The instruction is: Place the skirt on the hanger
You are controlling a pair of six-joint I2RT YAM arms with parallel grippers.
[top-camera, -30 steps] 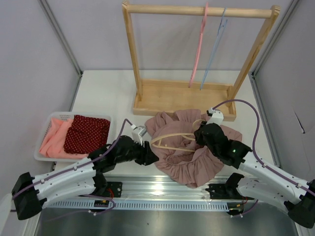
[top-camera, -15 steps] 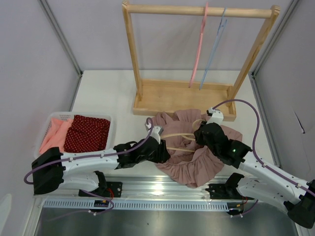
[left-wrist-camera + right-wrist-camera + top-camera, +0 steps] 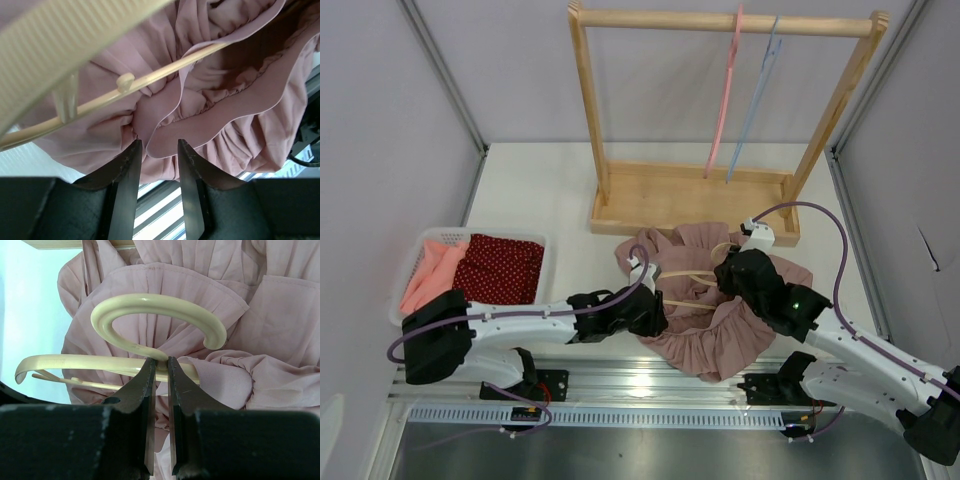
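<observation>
Nearest you, on your side of the wooden rack (image 3: pixel 660 195), the dusty-pink skirt (image 3: pixel 720 335) lies heaped on the table (image 3: pixel 535 190). Its far edge touches the front lip of the rack's base, and its near hem spills toward the metal rail (image 3: pixel 650 375).

The cream hanger (image 3: pixel 150 299) lies on top of the heap, in front of the rack's middle. Its right end is tucked inside the skirt, and folds of cloth bunch under its bar and around its hook.

Your right gripper (image 3: pixel 158 362) is clamped narrowly on the hanger's neck, just below the hook.

Your left gripper (image 3: pixel 159 144) reaches in low from the rack's left side. Its jaws stand partly apart, with a ruffled fold of the skirt's hem right at their tips and the hanger's thin lower bar just beyond.

Well to the left of the rack, and nearer you than its base, sits a white basket (image 3: pixel 490 233). It holds a red dotted cloth (image 3: pixel 500 270) and a pink cloth (image 3: pixel 425 280).

On the rack's top rail hang a pink hanger (image 3: pixel 723 100) and a blue hanger (image 3: pixel 755 90), side by side toward the right post.
</observation>
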